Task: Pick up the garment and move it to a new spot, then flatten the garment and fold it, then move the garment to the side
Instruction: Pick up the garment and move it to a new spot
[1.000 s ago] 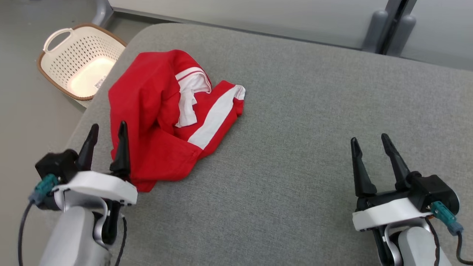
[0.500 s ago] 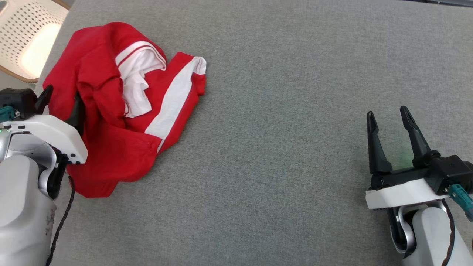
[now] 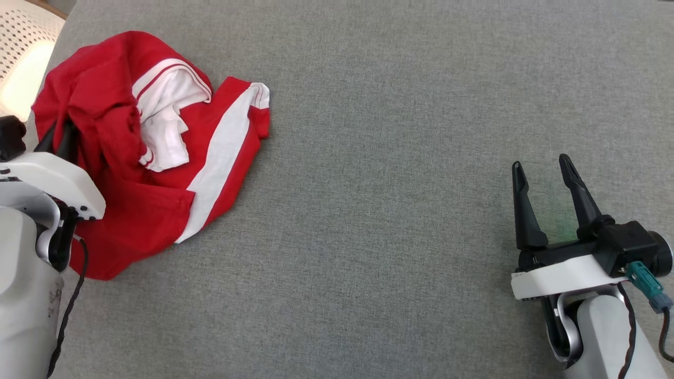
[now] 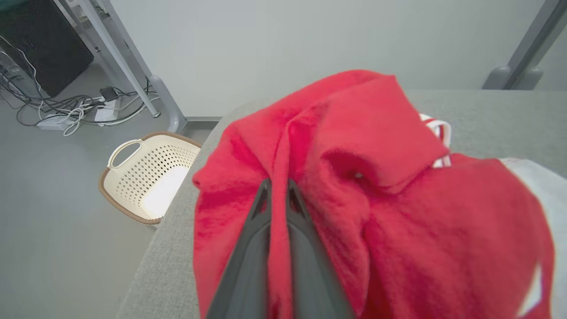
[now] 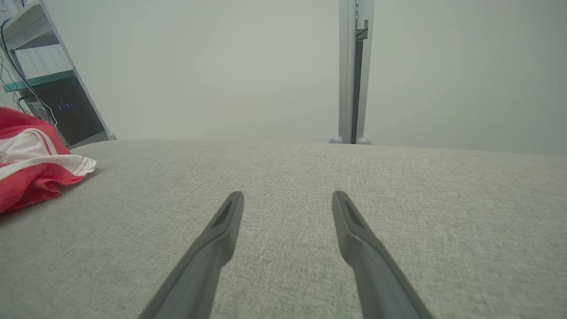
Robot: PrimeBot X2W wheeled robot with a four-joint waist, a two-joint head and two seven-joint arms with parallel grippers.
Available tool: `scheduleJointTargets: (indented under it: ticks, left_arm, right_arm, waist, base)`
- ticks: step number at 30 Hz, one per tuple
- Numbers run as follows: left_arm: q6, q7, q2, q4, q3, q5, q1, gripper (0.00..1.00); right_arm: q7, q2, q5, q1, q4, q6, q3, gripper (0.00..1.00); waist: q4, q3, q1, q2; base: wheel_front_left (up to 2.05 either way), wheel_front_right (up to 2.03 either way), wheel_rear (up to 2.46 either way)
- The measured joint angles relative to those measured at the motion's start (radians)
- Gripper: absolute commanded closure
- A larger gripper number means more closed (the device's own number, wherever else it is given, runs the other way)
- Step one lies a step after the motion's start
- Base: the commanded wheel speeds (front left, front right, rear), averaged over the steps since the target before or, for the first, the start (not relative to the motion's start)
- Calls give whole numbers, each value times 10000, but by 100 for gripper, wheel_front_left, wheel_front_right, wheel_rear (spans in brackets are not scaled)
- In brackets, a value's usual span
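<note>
Left wrist view: left pincer point(image 4: 277, 186) clamped on garment point(image 4: 376, 133) | basket point(image 4: 146, 177) on floor point(image 4: 53, 230) beyond | right pincer point(image 5: 288, 195) apart

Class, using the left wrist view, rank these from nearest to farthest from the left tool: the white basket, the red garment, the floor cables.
1. red garment: pinched between the fingers of the left tool.
2. white basket: on the floor, to the left.
3. floor cables: far upper left, beyond the basket.

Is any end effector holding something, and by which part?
The left end effector is shut on the red garment, pinching a raised fold at its left edge. The right end effector holds nothing.
</note>
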State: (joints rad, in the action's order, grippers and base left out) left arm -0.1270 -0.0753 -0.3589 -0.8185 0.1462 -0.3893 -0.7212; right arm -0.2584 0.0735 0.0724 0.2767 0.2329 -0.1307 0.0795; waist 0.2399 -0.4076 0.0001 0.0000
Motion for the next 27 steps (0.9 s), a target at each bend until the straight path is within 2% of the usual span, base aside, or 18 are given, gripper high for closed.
scheduleJointTargets:
  ticks: [7,13,21,27]
  left_arm:
    - [-27,-1338,17,1133,-184,-416,-233,100]
    - [-6,-1524,-31,3062,-393,-608,-155,100]
    - [255,-326,0,6215,-307,-1014,546,100]
    - [499,917,364,8251,88,-1499,1043,100]
  right_arm:
    - [-15,-127,209,-28,263,0,10,0]
    - [-27,-203,433,-157,301,0,6,0]
    - [-27,-236,932,-313,205,0,121,0]
    - [-27,-236,1258,-454,130,0,121,0]
  waist:
    - [6,660,0,0]
    - [-25,1368,0,0]
    - [-385,2112,0,0]
    - [-988,2470,0,0]
  base:
    - [0,0,0]
    - [0,0,0]
    - [0,0,0]
    - [0,0,0]
